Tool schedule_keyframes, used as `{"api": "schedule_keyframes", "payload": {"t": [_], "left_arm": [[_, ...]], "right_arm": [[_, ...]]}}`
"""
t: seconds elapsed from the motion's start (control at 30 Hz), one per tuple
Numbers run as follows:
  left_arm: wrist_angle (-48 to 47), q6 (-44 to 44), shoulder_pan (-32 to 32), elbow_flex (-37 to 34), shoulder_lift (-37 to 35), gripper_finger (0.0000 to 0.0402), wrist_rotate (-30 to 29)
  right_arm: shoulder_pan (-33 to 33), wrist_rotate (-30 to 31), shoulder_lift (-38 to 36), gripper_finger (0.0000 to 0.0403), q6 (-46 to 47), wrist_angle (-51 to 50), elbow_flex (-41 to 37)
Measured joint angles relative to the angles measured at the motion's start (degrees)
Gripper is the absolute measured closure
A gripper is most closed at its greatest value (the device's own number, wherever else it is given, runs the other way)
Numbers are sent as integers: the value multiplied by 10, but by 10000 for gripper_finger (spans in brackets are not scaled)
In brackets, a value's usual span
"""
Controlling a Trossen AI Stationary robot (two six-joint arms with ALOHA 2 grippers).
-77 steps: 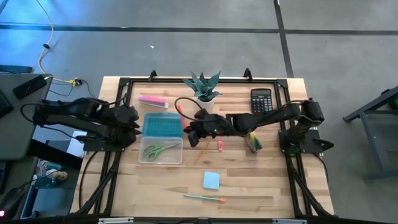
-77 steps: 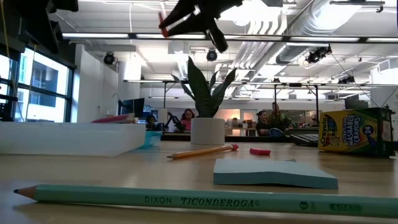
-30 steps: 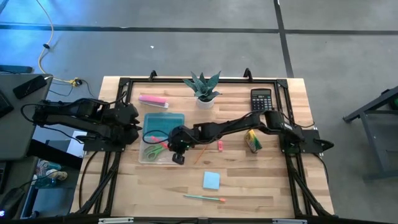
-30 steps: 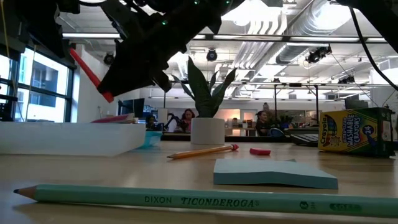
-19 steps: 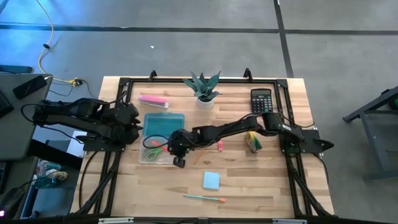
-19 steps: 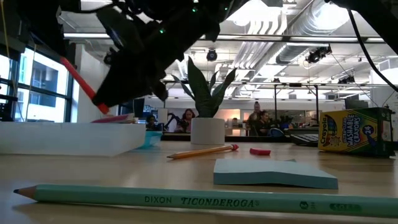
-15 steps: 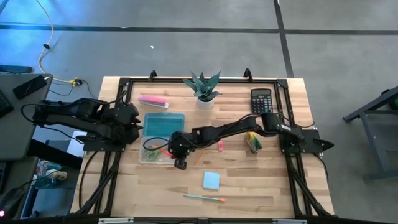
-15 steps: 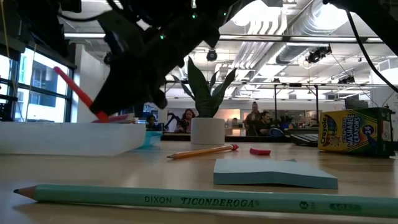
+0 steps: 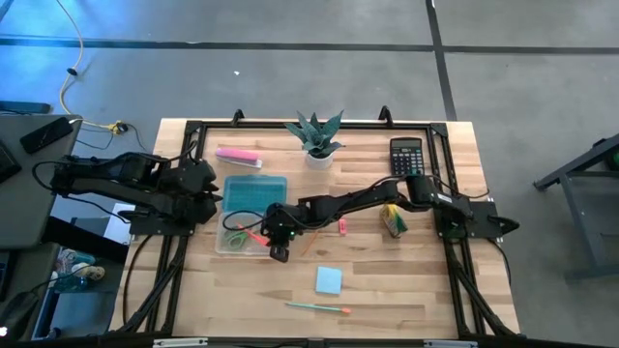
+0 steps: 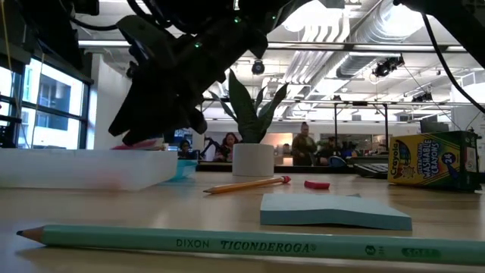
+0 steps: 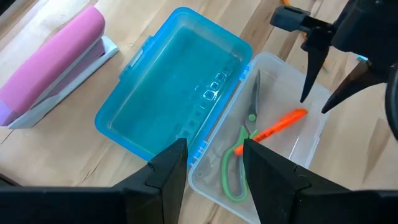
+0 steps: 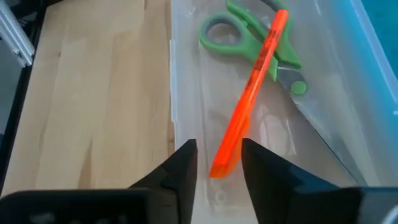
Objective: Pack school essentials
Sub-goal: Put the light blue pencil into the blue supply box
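Colour check: red-orange pen lies across green-handled scissors in clear case w/ translucent blue lid. Teal pencil, orange pencil, blue sticky pad, yellow-green crayon box on pale wood bench.

wooden table, clear case, sticky-note pad, teal pencil, calculator
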Motion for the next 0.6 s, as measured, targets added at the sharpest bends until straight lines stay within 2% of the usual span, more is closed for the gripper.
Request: {"api": "schedule_keyframes", "payload": {"t": [0.13, 0.3, 0.6], "left_arm": [[0, 0, 0, 0, 0, 257, 1], [0, 0, 0, 0, 0, 257, 1], [-1, 0, 0, 0, 0, 244, 10]], "right_arm": [[-1, -13, 0, 263, 25, -8, 0], [-5, -20, -4, 263, 46, -22, 0], [-5, 69, -62, 265, 19, -63, 0]]}}
